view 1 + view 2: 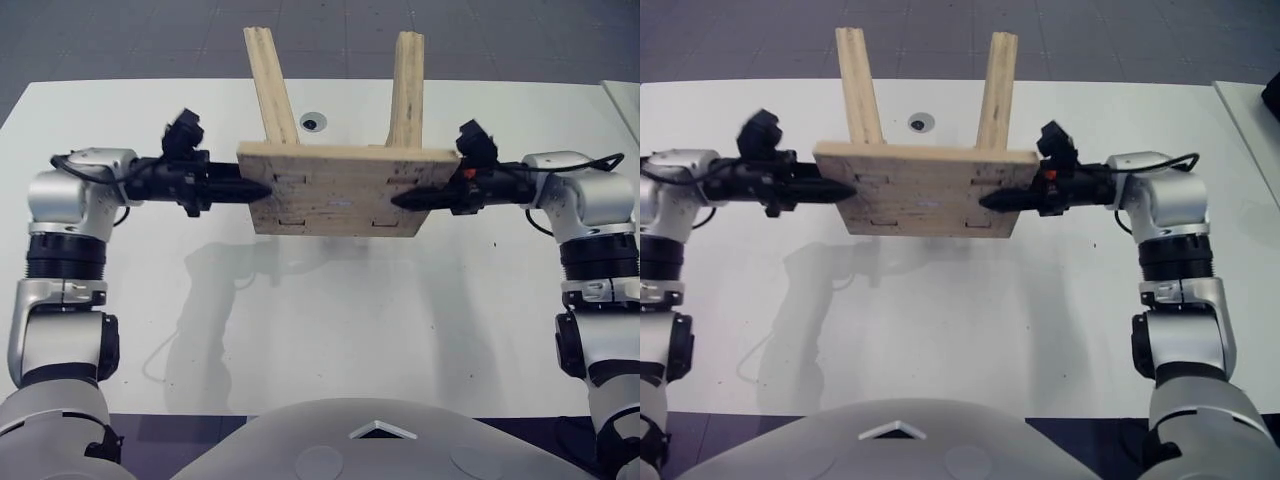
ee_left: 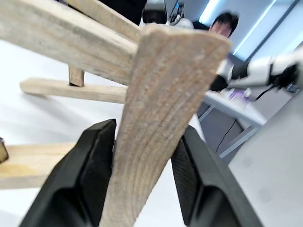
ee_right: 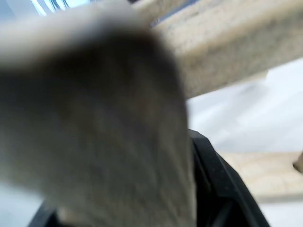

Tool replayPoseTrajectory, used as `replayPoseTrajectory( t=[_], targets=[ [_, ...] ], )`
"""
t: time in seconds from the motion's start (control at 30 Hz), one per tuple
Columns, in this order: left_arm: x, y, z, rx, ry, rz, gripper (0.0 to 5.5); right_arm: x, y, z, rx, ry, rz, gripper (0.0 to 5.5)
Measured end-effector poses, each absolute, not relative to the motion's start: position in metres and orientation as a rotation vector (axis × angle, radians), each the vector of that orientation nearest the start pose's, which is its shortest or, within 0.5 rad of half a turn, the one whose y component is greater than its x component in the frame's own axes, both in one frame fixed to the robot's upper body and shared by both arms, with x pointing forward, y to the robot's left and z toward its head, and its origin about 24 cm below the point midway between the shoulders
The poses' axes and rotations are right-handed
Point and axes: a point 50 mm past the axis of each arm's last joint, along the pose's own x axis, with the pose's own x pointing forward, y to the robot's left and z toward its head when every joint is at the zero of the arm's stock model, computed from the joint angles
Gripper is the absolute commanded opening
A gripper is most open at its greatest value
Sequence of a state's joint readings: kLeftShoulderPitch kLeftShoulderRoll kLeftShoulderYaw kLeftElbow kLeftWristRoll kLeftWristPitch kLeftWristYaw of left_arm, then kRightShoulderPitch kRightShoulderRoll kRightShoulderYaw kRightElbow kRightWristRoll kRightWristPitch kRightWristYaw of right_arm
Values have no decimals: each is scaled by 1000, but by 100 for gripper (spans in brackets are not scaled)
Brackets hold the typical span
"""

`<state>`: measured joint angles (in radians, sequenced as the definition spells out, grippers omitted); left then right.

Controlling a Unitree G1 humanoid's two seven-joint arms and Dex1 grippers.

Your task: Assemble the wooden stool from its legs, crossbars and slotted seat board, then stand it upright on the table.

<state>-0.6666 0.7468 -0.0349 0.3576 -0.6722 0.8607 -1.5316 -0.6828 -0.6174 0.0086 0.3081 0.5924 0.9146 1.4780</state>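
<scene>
Lab-like room: white worktable (image 1: pixel 330 330), neighbouring white table (image 1: pixel 626 100), grey tiled floor (image 1: pixel 120 40).

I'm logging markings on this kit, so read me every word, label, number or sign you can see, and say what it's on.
No readable text anywhere in these views.
Seat board: bare wood with slots, no print.
Legs: bare wood, no print.
Table: plain white, no label.
Small red patch beside the right gripper: too small to read.
</scene>
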Motion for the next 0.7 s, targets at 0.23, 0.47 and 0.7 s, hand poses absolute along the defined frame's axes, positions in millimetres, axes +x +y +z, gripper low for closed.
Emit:
replayPoseTrajectory(
  t=[0.23,0.47,0.7],
  targets=[
    [316,226,190,-843,368,-1298,130,330,-183,206,914,325,1271,135],
    [343,228,187,-1108,229,-1038,199,344,-155,198,1119,312,1095,130],
    [392,198,177,-1363,236,-555,323,387,-158,191,1352,287,572,265]
  ],
)
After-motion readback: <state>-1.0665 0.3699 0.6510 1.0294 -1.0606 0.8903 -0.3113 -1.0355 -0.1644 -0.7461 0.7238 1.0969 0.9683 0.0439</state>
